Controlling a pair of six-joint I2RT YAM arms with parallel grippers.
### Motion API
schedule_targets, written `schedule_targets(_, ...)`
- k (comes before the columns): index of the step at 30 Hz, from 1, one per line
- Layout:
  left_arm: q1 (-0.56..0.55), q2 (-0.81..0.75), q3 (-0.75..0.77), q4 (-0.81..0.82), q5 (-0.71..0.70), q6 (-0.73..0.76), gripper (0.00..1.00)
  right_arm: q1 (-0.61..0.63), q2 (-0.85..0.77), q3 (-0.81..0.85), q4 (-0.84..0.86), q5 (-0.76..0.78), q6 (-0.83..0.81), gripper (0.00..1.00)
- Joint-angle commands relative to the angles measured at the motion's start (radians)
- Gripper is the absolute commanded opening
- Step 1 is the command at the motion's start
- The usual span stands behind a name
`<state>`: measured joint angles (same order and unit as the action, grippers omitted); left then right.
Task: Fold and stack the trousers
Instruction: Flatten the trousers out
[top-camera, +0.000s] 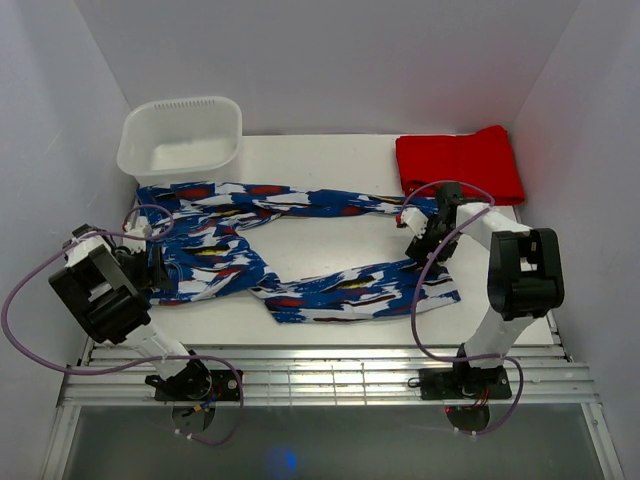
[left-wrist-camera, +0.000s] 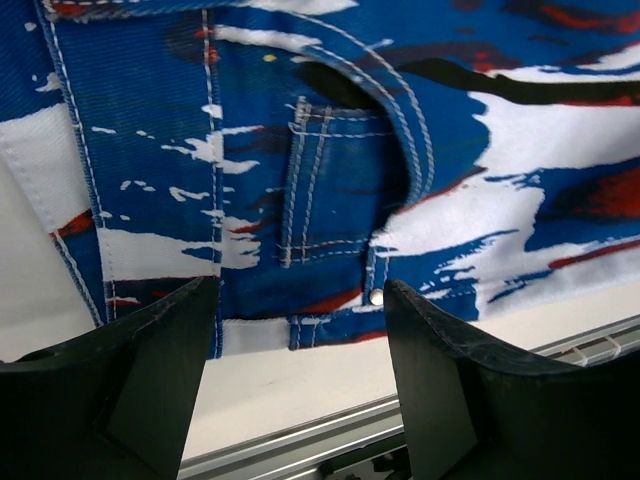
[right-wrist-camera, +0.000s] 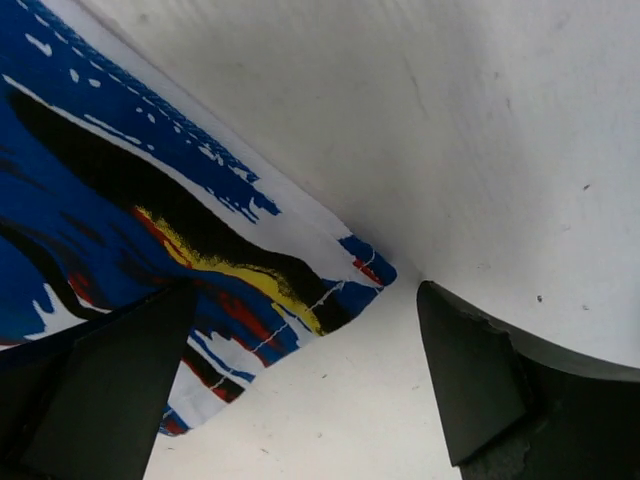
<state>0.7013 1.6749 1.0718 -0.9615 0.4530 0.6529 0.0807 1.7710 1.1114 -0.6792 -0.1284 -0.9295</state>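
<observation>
The trousers (top-camera: 222, 256), printed blue, white and red with black and yellow streaks, lie spread flat on the white table (top-camera: 320, 240). The waist is at the left and both legs run to the right. My left gripper (top-camera: 160, 266) is open at the waist edge. In the left wrist view its jaws (left-wrist-camera: 300, 340) stand apart over the pocket and rivet area (left-wrist-camera: 330, 150). My right gripper (top-camera: 414, 236) is open at the near leg's end. In the right wrist view (right-wrist-camera: 300, 380) the hem corner (right-wrist-camera: 250, 270) lies between the jaws, ungripped.
A plain red folded garment (top-camera: 460, 165) lies at the back right. A white plastic basin (top-camera: 180, 135) stands at the back left, touching the trousers' far edge. Metal rails (top-camera: 320, 372) run along the table's near edge. White walls close in both sides.
</observation>
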Motion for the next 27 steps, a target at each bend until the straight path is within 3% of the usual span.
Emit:
schedule_targets(1, 0.004, 0.038, 0.011, 0.063, -0.037, -0.065, 0.78, 0.066, -0.016, -0.113, 0.082, 0.059, -0.109, 0.99)
schedule_targets(2, 0.004, 0.051, 0.007, 0.072, -0.051, -0.068, 0.77, 0.073, -0.016, -0.120, 0.092, 0.067, -0.117, 0.93)
schedule_targets(5, 0.004, 0.086, -0.018, 0.105, -0.080, -0.076, 0.72, 0.080, -0.015, -0.119, 0.096, 0.087, -0.146, 0.55)
schedule_targets(6, 0.004, 0.094, -0.024, 0.113, -0.088, -0.078, 0.66, 0.077, -0.019, -0.113, 0.075, 0.093, -0.149, 0.26)
schedule_targets(7, 0.004, 0.115, -0.029, 0.124, -0.099, -0.079, 0.62, 0.079, -0.028, -0.098, 0.063, 0.096, -0.157, 0.10)
schedule_targets(8, 0.004, 0.124, -0.030, 0.129, -0.111, -0.081, 0.56, 0.071, -0.060, -0.090, 0.052, 0.098, -0.175, 0.08)
schedule_targets(9, 0.004, 0.134, -0.029, 0.132, -0.119, -0.081, 0.42, 0.065, -0.083, -0.075, 0.037, 0.096, -0.187, 0.08)
schedule_targets(11, 0.004, 0.170, -0.018, 0.142, -0.137, -0.084, 0.28, 0.047, -0.163, -0.053, 0.036, 0.096, -0.238, 0.08)
schedule_targets(12, 0.006, 0.186, 0.005, 0.145, -0.163, -0.087, 0.14, 0.015, -0.192, -0.039, 0.038, 0.084, -0.264, 0.08)
schedule_targets(14, 0.012, 0.235, 0.040, 0.149, -0.184, -0.102, 0.00, -0.056, -0.275, 0.014, 0.055, 0.025, -0.336, 0.08)
schedule_targets(19, 0.032, 0.313, 0.186, 0.119, -0.203, -0.121, 0.00, -0.203, -0.464, 0.016, 0.162, -0.135, -0.480, 0.08)
schedule_targets(22, 0.033, 0.335, 0.236, 0.110, -0.215, -0.128, 0.00, -0.260, -0.608, -0.114, 0.179, -0.204, -0.665, 0.08)
schedule_targets(24, 0.033, 0.341, 0.257, 0.104, -0.218, -0.127, 0.00, -0.306, -0.724, -0.286, 0.199, -0.212, -0.790, 0.26)
schedule_targets(25, 0.035, 0.342, 0.275, 0.101, -0.224, -0.125, 0.00, -0.332, -0.799, -0.348, 0.204, -0.217, -0.927, 0.38)
schedule_targets(27, 0.040, 0.338, 0.292, 0.101, -0.232, -0.122, 0.00, -0.453, -0.858, -0.497, 0.225, -0.257, -1.059, 0.73)
